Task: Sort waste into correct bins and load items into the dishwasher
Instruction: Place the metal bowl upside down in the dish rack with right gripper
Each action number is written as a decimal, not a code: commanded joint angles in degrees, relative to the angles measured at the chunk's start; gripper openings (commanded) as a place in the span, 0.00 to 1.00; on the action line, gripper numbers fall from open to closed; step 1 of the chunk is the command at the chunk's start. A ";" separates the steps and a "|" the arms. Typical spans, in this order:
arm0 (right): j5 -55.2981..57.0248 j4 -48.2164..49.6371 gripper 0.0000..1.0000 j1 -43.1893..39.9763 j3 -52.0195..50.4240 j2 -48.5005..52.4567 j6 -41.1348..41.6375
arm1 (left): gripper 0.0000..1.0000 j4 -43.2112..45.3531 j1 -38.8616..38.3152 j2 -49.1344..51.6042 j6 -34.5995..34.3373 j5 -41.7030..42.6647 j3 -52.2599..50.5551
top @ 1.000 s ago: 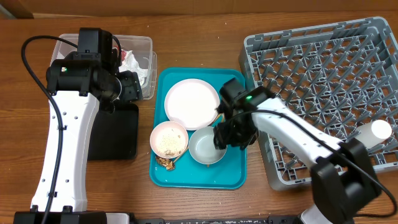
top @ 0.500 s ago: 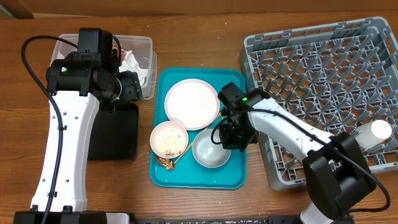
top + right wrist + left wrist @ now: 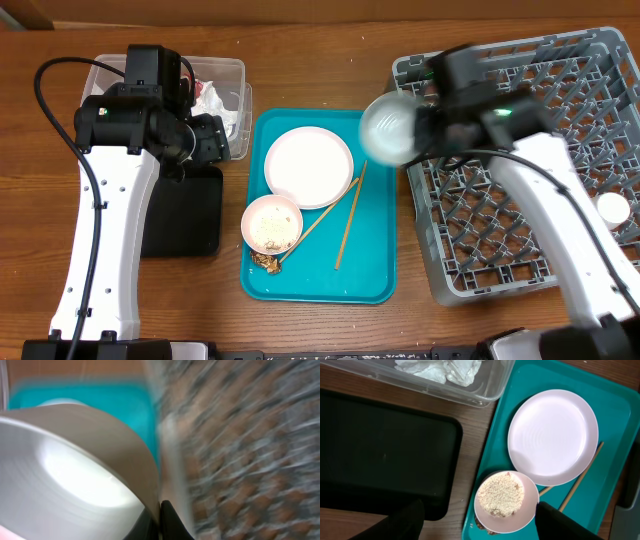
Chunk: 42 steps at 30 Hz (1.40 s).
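Grey-blue bowl [image 3: 390, 130] is now off the teal tray [image 3: 375, 260], at the dish rack [image 3: 410, 75] left edge, upper centre; your right gripper [image 3: 428, 125] pinches its rim. Your left gripper [image 3: 215, 138] is spread, empty.

No text, label, brand, number or sign can be read in any view

Peg-studded rack [image 3: 560, 90] (cup [image 3: 611, 208] at edge)

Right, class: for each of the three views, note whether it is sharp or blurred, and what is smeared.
Overhead: mostly sharp, the lifted grey bowl smeared by motion. Left wrist: sharp, plate and rice crisp. Right wrist: heavily blurred, rack reduced to streaks.
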 commanded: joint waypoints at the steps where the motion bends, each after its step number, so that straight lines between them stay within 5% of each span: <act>1: 16.17 3.63 0.04 -5.90 1.18 -3.10 -0.46 | 0.73 0.52 0.09 -0.07 -0.33 -0.79 0.59; 12: 28.39 23.67 0.04 -21.99 1.16 0.90 -14.47 | 0.74 1.86 0.09 -0.07 -0.33 -0.79 0.59; 20: 44.85 31.21 0.04 -29.11 1.16 9.62 -14.99 | 0.74 2.12 0.09 -0.07 -0.33 -0.76 0.59; 27: 56.02 31.89 0.04 -30.29 1.16 19.65 -14.78 | 0.77 2.27 0.09 -0.07 -0.33 -0.72 0.59; 40: 48.89 21.22 0.04 -28.33 1.09 24.41 -6.99 | 0.78 2.60 0.09 -0.07 -0.33 -0.55 0.59; 42: 43.01 18.18 0.23 -28.24 1.09 24.41 -6.97 | 0.78 2.62 0.09 -0.07 -0.33 -0.55 0.59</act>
